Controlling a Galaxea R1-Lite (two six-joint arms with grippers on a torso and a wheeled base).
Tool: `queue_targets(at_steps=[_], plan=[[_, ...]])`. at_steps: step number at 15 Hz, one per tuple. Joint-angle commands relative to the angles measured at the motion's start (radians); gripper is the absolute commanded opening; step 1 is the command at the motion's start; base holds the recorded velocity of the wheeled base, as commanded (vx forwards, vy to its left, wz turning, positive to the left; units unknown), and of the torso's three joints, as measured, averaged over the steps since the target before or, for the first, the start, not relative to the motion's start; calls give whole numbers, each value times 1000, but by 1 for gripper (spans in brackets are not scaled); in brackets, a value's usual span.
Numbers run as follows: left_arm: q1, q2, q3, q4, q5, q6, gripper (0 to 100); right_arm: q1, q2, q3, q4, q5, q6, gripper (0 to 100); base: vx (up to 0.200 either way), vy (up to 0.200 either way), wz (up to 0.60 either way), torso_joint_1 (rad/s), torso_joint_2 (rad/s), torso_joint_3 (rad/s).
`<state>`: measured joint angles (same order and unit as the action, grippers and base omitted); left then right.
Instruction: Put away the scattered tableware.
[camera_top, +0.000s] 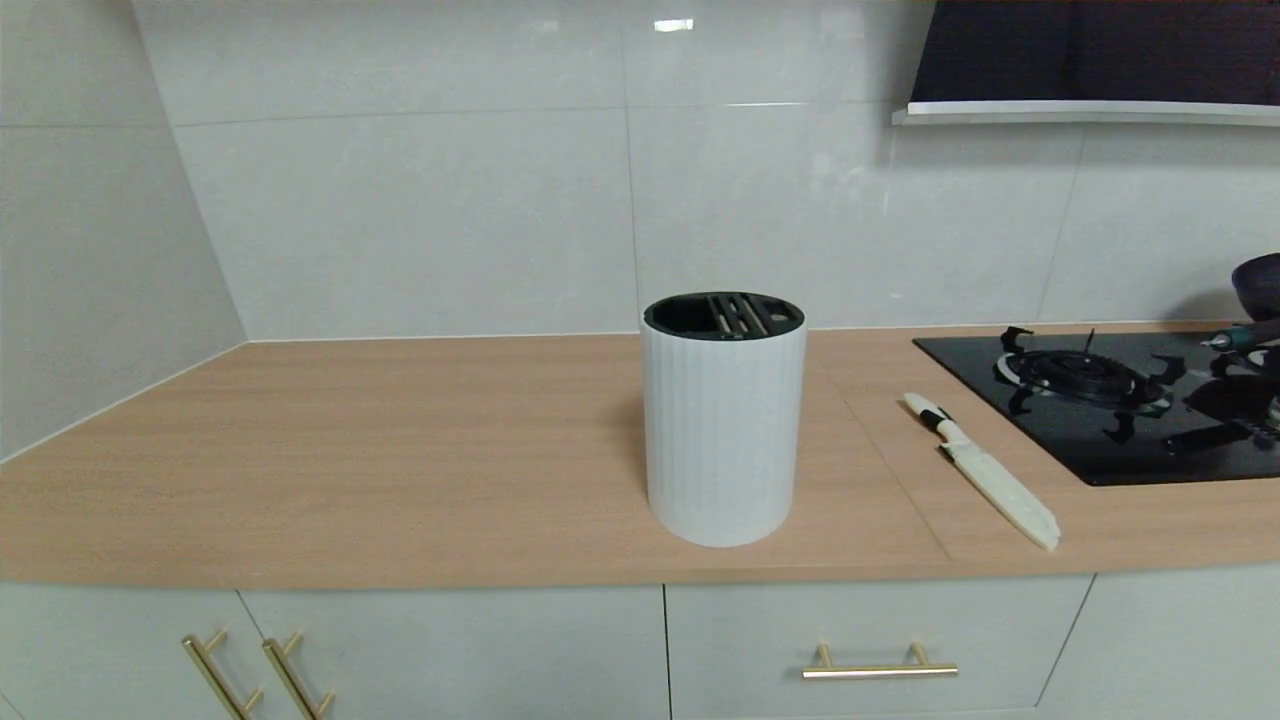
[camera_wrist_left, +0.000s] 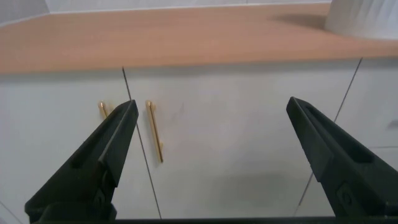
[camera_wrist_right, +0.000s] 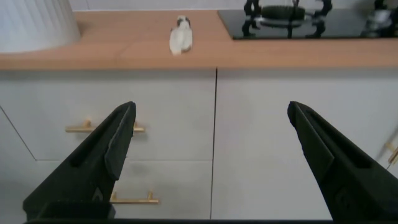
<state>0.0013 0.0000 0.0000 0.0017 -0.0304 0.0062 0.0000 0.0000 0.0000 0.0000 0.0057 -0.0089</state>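
Observation:
A white ribbed cylindrical holder (camera_top: 723, 425) with a black slotted top stands on the wooden counter (camera_top: 400, 460); its base shows in the wrist views (camera_wrist_left: 364, 17) (camera_wrist_right: 34, 23). To its right a white knife (camera_top: 982, 472) with a black band on its handle lies flat on the counter, blade toward the front edge, also seen end-on (camera_wrist_right: 181, 37). My left gripper (camera_wrist_left: 211, 112) is open below counter height, facing the cabinet doors. My right gripper (camera_wrist_right: 211, 115) is open too, low in front of the drawers, below the knife.
A black gas hob (camera_top: 1110, 395) with pan supports sits at the counter's right, with a dark pan (camera_top: 1258, 285) at the edge. White cabinet fronts carry gold handles (camera_top: 878, 668) (camera_wrist_left: 154, 130) (camera_wrist_right: 84, 127). Tiled walls (camera_top: 420, 200) close the back and left.

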Motion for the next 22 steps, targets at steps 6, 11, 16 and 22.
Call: queue_targets(at_steps=[6, 11, 16, 22], plan=[[0, 0, 0, 0, 0, 1, 100, 0, 2, 0, 0, 0, 0, 100, 0, 0, 0, 227, -508, -282], [0, 0, 0, 0, 0, 0, 100, 0, 2, 0, 0, 0, 0, 100, 0, 0, 0, 250, -547, -291], [0, 0, 0, 0, 0, 0, 100, 0, 2, 0, 0, 0, 0, 100, 0, 0, 0, 277, -588, -308], [0, 0, 0, 0, 0, 0, 100, 0, 2, 0, 0, 0, 0, 100, 0, 0, 0, 176, -364, -189]])
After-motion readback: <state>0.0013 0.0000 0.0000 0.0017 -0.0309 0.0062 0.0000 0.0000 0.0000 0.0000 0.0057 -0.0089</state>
